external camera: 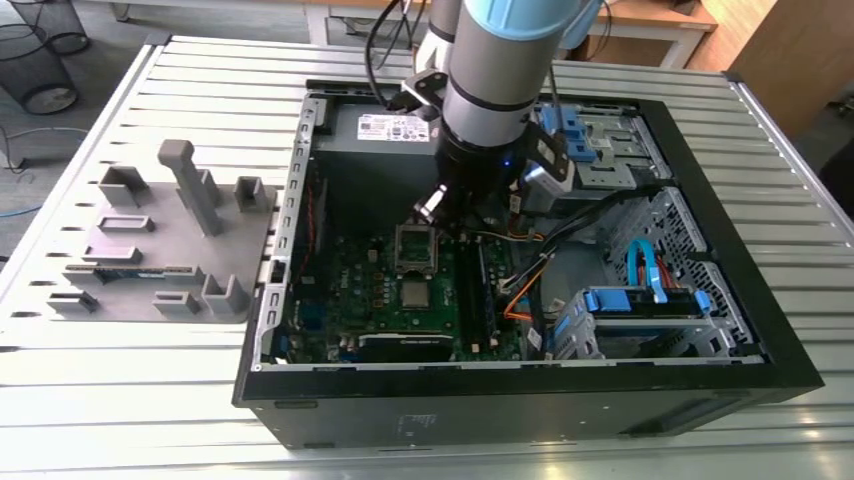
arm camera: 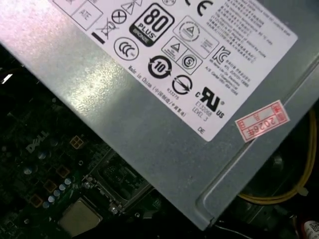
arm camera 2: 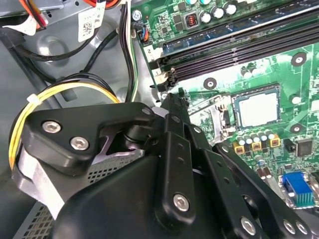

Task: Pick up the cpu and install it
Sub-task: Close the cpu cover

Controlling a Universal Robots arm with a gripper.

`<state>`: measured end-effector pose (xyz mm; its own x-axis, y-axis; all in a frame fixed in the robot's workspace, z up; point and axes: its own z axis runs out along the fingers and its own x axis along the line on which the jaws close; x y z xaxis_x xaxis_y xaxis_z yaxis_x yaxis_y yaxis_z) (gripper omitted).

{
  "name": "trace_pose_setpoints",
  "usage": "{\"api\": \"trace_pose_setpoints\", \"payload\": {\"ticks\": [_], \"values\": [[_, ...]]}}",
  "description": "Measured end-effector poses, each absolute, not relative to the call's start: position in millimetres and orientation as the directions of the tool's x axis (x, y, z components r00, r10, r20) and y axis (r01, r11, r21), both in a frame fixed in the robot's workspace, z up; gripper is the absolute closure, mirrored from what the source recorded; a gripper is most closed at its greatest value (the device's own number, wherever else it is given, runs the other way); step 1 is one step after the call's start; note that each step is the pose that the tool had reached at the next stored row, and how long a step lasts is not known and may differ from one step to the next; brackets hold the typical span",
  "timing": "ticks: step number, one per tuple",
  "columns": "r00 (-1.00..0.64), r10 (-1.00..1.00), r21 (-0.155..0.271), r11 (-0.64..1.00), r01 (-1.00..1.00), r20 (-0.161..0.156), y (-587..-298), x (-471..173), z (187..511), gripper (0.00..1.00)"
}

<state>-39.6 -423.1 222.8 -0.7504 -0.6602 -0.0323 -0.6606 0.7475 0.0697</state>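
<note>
The computer case [external camera: 747, 375] lies on its side on the slatted table [external camera: 134, 400] with its interior open upward. This presents the motherboard [external camera: 360, 290] face-up for access from above. The cpu [external camera: 416, 293] lies flat, metal top up, inside the socket outline near the middle of the motherboard and beside the long memory slots [arm camera 2: 239, 45]. As judged from its square, level seating, the cpu is placed in the socket rather than waiting elsewhere. The socket frame [external camera: 416, 247] stands swung open toward the power supply [arm camera: 149, 99], which leaves the socket uncovered and the cpu unclamped. The end effector [external camera: 447, 213] hangs inside the case close to the open socket frame and apart from the cpu. No part is seen in it, and it is fully shut. A grey fixture block [external camera: 147, 250] rests on the table just beside the case, at the exterior view's left. Its upright slots probably serve to stage parts within the arm's reach.
</note>
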Motion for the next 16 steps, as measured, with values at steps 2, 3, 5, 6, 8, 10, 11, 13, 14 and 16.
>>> {"api": "trace_pose_setpoints", "payload": {"ticks": [2,3,5,6,8,10,11,13,14,16], "values": [[-0.750,-0.660,0.066,0.748,-0.661,-0.029,-423.1,-39.6,223.1,0.89],[-0.750,-0.660,0.065,0.748,-0.661,-0.028,-423.2,-39.6,223.1,0.89],[-0.750,-0.660,0.065,0.748,-0.661,-0.028,-423.2,-39.7,223.1,0.89],[-0.750,-0.660,0.065,0.748,-0.661,-0.028,-423.2,-39.6,223.1,0.89],[-0.750,-0.660,0.065,0.748,-0.661,-0.028,-423.1,-39.3,222.7,0.89],[-0.750,-0.660,0.066,0.748,-0.661,-0.029,-423.1,-37.4,222.1,0.89],[-0.750,-0.660,0.067,0.748,-0.661,-0.030,-423.1,-37.1,221.6,0.89],[-0.751,-0.660,0.069,0.748,-0.660,-0.032,-422.9,-37.1,220.0,0.89],[-0.751,-0.660,0.070,0.748,-0.660,-0.033,-422.8,-37.1,218.8,0.89],[-0.750,-0.660,0.076,0.747,-0.661,-0.037,-422.5,-37.1,216.8,0.89]]}}
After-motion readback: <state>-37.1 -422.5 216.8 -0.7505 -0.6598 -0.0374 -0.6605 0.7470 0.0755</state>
